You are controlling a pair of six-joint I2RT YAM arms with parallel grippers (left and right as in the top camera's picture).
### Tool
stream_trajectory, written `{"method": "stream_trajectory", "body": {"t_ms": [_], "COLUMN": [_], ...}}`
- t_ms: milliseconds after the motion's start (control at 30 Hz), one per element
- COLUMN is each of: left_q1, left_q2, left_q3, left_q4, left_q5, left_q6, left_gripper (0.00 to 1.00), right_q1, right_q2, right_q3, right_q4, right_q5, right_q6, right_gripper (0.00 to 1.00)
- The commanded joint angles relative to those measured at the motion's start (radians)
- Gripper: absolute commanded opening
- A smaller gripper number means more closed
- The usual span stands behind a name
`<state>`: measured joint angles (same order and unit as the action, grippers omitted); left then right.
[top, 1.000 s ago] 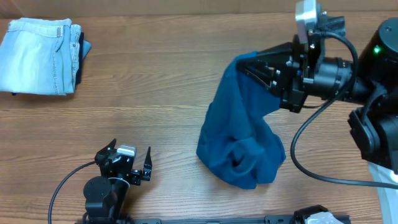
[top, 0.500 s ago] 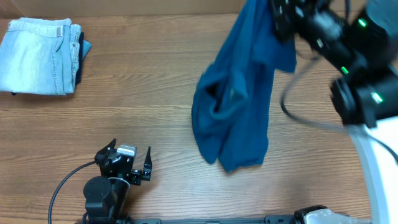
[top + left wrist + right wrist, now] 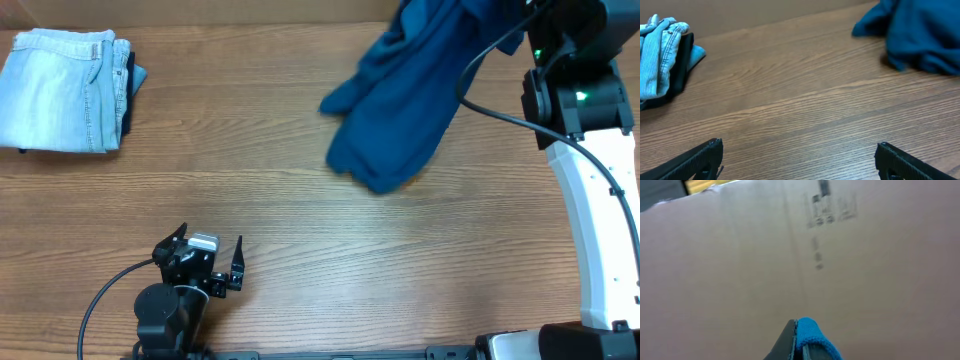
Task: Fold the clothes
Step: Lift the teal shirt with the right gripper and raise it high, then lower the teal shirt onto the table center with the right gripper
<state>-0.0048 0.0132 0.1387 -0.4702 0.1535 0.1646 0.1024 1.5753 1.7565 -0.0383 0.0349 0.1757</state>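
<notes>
The clothes, a deep teal-blue knit shirt [image 3: 400,95], hang bunched in the air over the back right of the table. In the left wrist view the shirt [image 3: 925,35] shows at the upper right. My right gripper [image 3: 799,340] is shut on a fold of the shirt [image 3: 810,332] and points at a cardboard wall. From overhead the cloth and the top edge of the picture hide its jaws; only the right arm [image 3: 575,90] shows. My left gripper [image 3: 210,243] rests at the front left, far from the shirt. It stands wide open [image 3: 799,145] over bare wood.
Folded pale denim jeans [image 3: 65,90] lie at the back left on a darker garment [image 3: 135,80]; the jeans [image 3: 660,55] also show in the left wrist view. A brown cardboard wall [image 3: 790,255] stands behind the table. The right arm's white link [image 3: 600,230] runs down the right side.
My right arm has swung toward the back, carrying the shirt off the table's middle to the back right. The left arm has not moved.
</notes>
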Motion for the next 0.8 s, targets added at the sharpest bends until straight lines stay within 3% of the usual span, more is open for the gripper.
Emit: {"method": "stream_trajectory", "body": {"t_ms": [0, 233, 367, 767], "left_q1": [0.005, 0.005, 0.005, 0.005], "left_q2": [-0.009, -0.009, -0.009, -0.009], "left_q3": [-0.006, -0.006, -0.006, -0.006], "left_q4": [0.004, 0.004, 0.004, 0.004], "left_q5": [0.001, 0.001, 0.001, 0.001], "left_q6": [0.011, 0.011, 0.011, 0.011], "left_gripper": [1.0, 1.0, 1.0, 1.0], "right_q1": [-0.042, -0.043, -0.058, -0.304], "right_q2": [-0.041, -0.03, -0.017, -0.017], "right_q3": [0.116, 0.148, 0.148, 0.199], "right_q4": [-0.004, -0.06, -0.089, -0.174], "right_q5": [0.066, -0.163, -0.129, -0.235], "right_q6": [-0.046, -0.046, -0.05, -0.04], "right_gripper": [0.04, 0.04, 0.04, 0.04]}}
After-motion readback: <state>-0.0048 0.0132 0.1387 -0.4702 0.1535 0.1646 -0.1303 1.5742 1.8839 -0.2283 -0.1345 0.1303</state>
